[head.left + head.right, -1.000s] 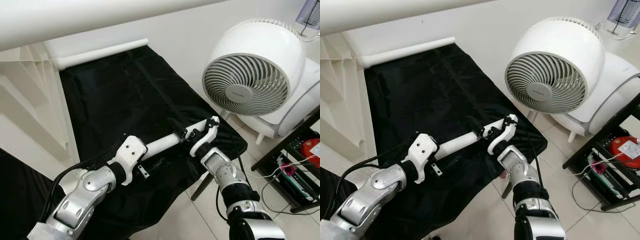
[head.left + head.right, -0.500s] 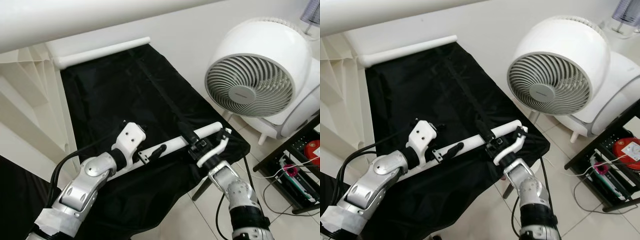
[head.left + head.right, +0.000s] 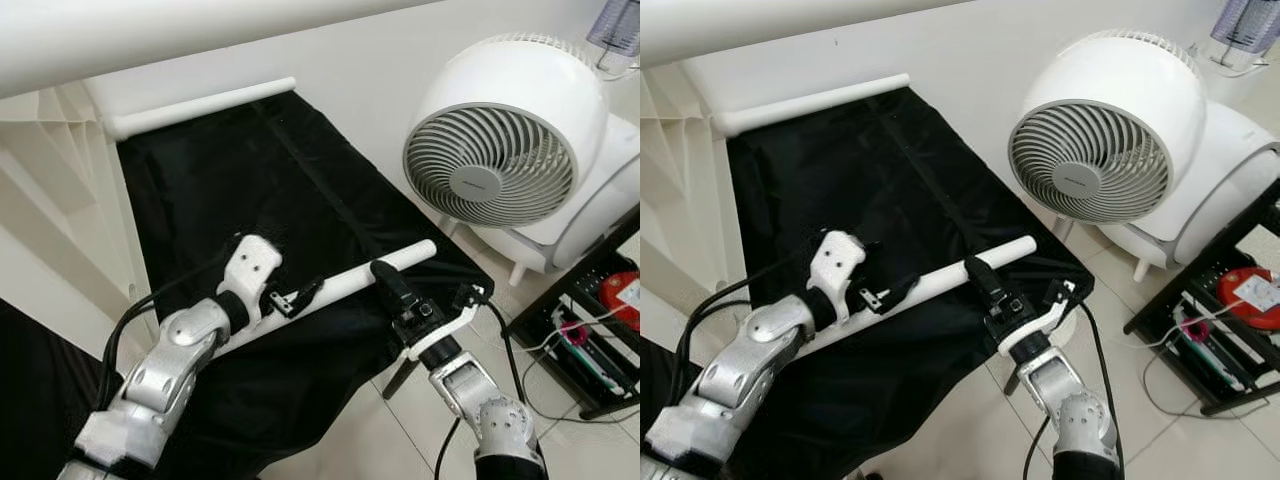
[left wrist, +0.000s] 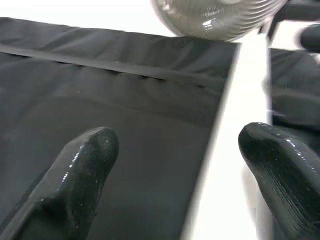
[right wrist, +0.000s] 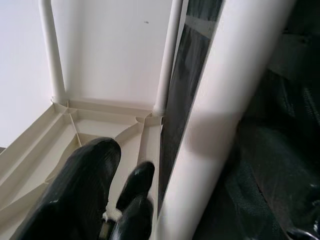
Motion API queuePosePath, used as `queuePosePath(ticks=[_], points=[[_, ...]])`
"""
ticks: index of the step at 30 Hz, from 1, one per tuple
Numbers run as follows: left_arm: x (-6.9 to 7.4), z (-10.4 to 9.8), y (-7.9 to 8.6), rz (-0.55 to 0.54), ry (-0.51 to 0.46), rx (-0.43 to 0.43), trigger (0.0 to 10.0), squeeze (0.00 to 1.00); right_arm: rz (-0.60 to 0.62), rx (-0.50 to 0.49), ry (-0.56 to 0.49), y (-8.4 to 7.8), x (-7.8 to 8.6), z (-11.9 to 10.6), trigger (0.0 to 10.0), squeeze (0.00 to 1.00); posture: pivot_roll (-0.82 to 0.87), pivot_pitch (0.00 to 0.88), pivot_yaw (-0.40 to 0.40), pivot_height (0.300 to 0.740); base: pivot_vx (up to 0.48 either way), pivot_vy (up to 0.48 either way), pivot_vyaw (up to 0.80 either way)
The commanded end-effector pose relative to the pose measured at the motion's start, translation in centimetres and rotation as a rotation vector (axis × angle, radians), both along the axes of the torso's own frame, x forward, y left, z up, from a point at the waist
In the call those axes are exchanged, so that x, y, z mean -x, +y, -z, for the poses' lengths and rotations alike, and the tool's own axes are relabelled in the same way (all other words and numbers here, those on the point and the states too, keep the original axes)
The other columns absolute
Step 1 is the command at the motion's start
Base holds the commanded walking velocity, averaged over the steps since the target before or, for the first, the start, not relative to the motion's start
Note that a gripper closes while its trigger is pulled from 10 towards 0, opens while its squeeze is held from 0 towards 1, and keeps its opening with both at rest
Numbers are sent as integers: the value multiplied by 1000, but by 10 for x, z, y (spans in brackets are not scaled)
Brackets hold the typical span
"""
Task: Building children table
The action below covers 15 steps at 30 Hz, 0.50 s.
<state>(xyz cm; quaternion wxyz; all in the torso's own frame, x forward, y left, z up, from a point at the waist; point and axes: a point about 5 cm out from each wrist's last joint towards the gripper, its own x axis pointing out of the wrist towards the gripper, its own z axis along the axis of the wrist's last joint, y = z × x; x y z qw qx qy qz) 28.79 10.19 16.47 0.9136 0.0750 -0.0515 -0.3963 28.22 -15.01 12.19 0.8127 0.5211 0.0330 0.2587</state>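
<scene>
A white tube-shaped table leg [image 3: 350, 282] lies slantwise on a black cloth [image 3: 230, 190], near the cloth's front edge. My left gripper [image 3: 298, 294] is at the leg's near part, open. In the left wrist view the leg [image 4: 235, 130] runs between its fingers [image 4: 90, 150], closer to one of them. My right gripper [image 3: 384, 274] sits around the leg's far part with its fingers open. In the right wrist view the leg [image 5: 225, 100] passes between that gripper's fingers.
An upturned cream table top [image 3: 60, 210] with ribs lies to the left. Another white leg [image 3: 200, 105] lies along the cloth's far edge. A big white fan [image 3: 505, 160] stands on the right, with a black shelf [image 3: 600, 340] and cables beside it.
The leg, held by both grippers before, still lies on the cloth. My left gripper has opened, and my right one has let go but is still around the leg.
</scene>
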Motion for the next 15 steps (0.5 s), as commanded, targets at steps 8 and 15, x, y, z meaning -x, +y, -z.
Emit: queuePosePath(ticks=[8, 15], points=[[24, 11, -14, 228, 3, -69, 10000, 0, 29, -7, 120, -7, 6, 15, 10000, 0, -54, 171, 22, 740, 0, 0, 0], [7, 20, -10, 89, -34, -208, 10000, 0, 40, -28, 110, -9, 7, 8, 10000, 0, -60, 178, 28, 740, 0, 0, 0]])
